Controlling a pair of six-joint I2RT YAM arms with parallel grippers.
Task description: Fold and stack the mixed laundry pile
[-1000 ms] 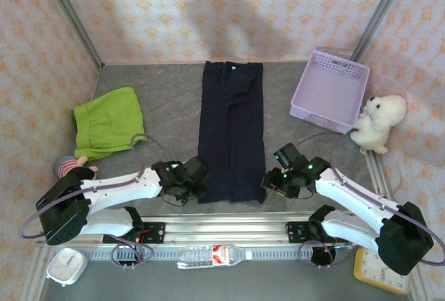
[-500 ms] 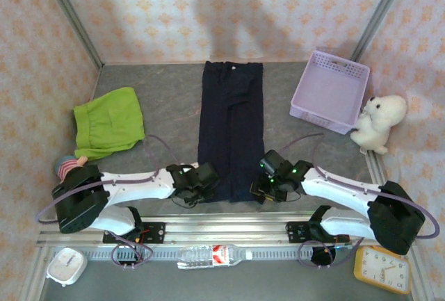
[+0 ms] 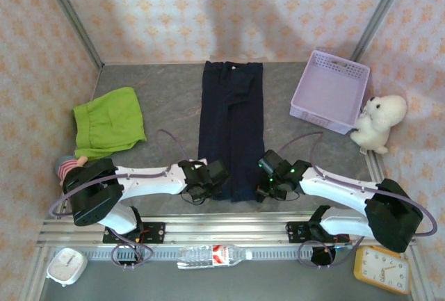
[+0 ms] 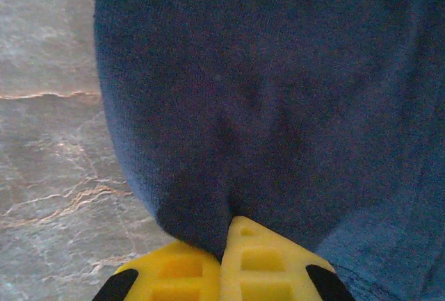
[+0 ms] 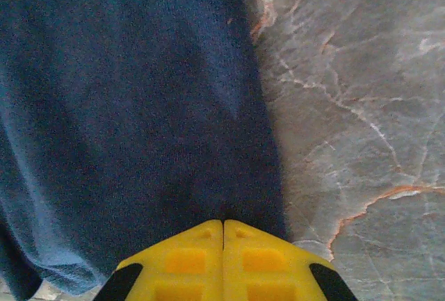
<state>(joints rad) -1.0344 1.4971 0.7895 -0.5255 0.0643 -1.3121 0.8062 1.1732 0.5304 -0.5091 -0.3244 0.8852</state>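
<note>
One navy garment (image 3: pixel 231 131), one lime garment (image 3: pixel 108 121)

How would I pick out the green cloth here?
On the grey table, look to the left side near the wall. The green cloth lies there, well apart from the long navy trousers in the middle; nothing else is lime-bright.

We read no text anywhere; red-and-white label on the clear plastic bottle (image 3: pixel 214 254) is too small to make out
</note>
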